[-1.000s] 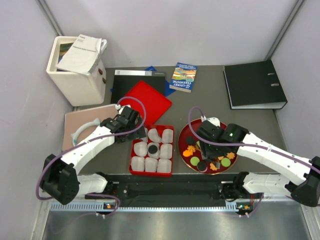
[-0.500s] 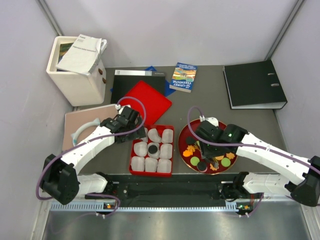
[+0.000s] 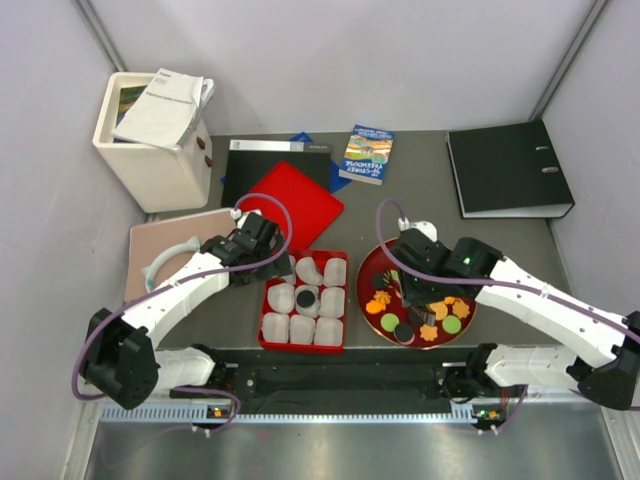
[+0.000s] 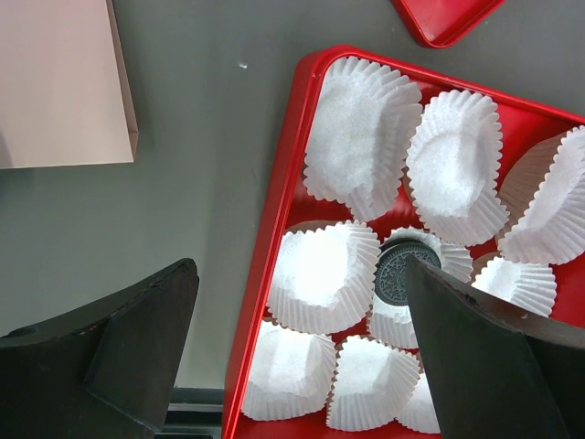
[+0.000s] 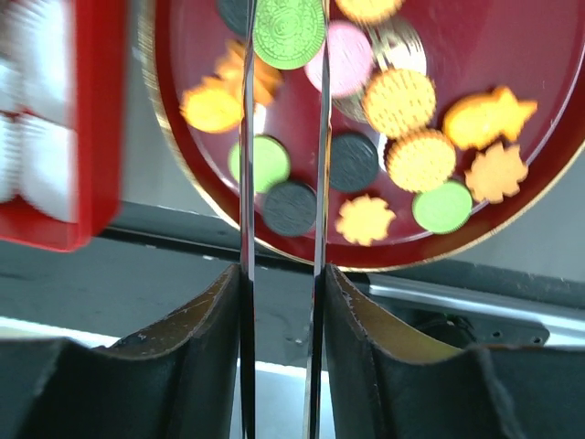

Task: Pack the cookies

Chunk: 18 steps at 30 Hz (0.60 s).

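Observation:
The cookies lie on a dark red round plate (image 3: 369, 266) (image 5: 521, 224): green, black, pink and orange discs and orange leaf shapes. My right gripper (image 3: 420, 290) (image 5: 284, 16) hangs over the plate, its thin metal blades shut on the edges of a green cookie (image 5: 289, 38), which looks raised off the plate. One black cookie (image 3: 306, 298) (image 4: 402, 274) sits in a white paper cup in the red tray (image 3: 267, 312) (image 4: 274, 229). My left gripper (image 3: 268, 258) (image 4: 302, 352) hovers open over the tray's left rim, holding nothing.
A red lid (image 3: 296, 204) lies behind the tray, with a black flat case (image 3: 255, 160) under it. A book (image 3: 366, 154), a black binder (image 3: 508, 170) and a white box of papers (image 3: 150, 140) stand at the back. A pink board (image 3: 165, 245) lies left.
My right gripper's blades have narrowed onto the green cookie and the gripper has risen slightly over the plate. The left arm has not moved.

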Each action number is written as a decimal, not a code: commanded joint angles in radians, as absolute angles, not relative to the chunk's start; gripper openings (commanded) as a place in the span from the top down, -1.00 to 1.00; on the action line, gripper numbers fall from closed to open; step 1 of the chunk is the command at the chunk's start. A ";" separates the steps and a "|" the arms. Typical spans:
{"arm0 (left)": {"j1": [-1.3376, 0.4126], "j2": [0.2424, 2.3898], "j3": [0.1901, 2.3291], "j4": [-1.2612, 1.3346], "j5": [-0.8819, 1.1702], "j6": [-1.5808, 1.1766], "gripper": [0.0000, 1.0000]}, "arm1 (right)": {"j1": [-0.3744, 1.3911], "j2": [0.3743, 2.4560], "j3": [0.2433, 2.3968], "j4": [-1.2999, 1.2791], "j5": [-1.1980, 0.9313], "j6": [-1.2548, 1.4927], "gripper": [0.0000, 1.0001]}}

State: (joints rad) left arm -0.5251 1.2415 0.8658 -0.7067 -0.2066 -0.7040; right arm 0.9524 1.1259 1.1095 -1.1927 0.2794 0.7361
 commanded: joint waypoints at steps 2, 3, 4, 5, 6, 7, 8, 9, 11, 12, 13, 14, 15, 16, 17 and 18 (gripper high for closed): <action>-0.522 1.223 0.894 -0.684 -0.230 -0.696 -0.98 | 0.956 1.150 1.273 -1.215 0.304 0.701 0.34; -0.520 1.220 0.897 -0.687 -0.238 -0.698 -0.98 | 0.959 1.155 1.288 -1.216 0.299 0.696 0.34; -0.520 1.218 0.899 -0.690 -0.245 -0.699 -0.98 | 0.965 1.160 1.317 -1.213 0.296 0.693 0.34; -0.519 1.216 0.907 -0.704 -0.253 -0.701 -0.98 | 0.982 1.173 1.334 -1.203 0.292 0.689 0.34; -0.514 1.213 0.911 -0.712 -0.265 -0.713 -0.98 | 0.992 1.181 1.350 -1.195 0.279 0.683 0.34; -0.509 1.212 0.914 -0.722 -0.293 -0.721 -0.98 | 1.005 1.189 1.383 -1.187 0.273 0.680 0.34; -0.497 1.212 0.923 -0.733 -0.311 -0.732 -0.98 | 1.017 1.199 1.400 -1.175 0.267 0.675 0.34; -0.486 1.212 0.925 -0.758 -0.322 -0.747 -0.98 | 1.041 1.225 1.432 -1.157 0.253 0.666 0.34; -0.439 1.215 0.925 -0.776 -0.327 -0.761 -0.98 | 1.060 1.258 1.460 -1.137 0.236 0.649 0.34; -0.420 1.212 0.920 -0.788 -0.319 -0.765 -0.98 | 1.077 1.294 1.480 -1.118 0.215 0.643 0.34; -0.399 1.209 0.916 -0.788 -0.286 -0.765 -0.98 | 1.081 1.311 1.486 -1.106 0.204 0.634 0.34; -0.359 1.204 0.896 -0.785 -0.270 -0.762 -0.98 | 1.081 1.331 1.493 -1.094 0.189 0.627 0.34; -0.342 1.187 0.887 -0.781 -0.255 -0.758 -0.98 | 1.083 1.360 1.500 -1.065 0.160 0.615 0.34; -0.328 1.180 0.878 -0.779 -0.247 -0.756 -0.98 | 1.081 1.376 1.506 -1.055 0.150 0.609 0.34; -0.316 1.161 0.867 -0.778 -0.239 -0.750 -0.98 | 1.083 1.390 1.514 -1.045 0.134 0.600 0.34; -0.316 1.154 0.864 -0.782 -0.238 -0.750 -0.98 | 1.081 1.414 1.529 -1.029 0.126 0.594 0.34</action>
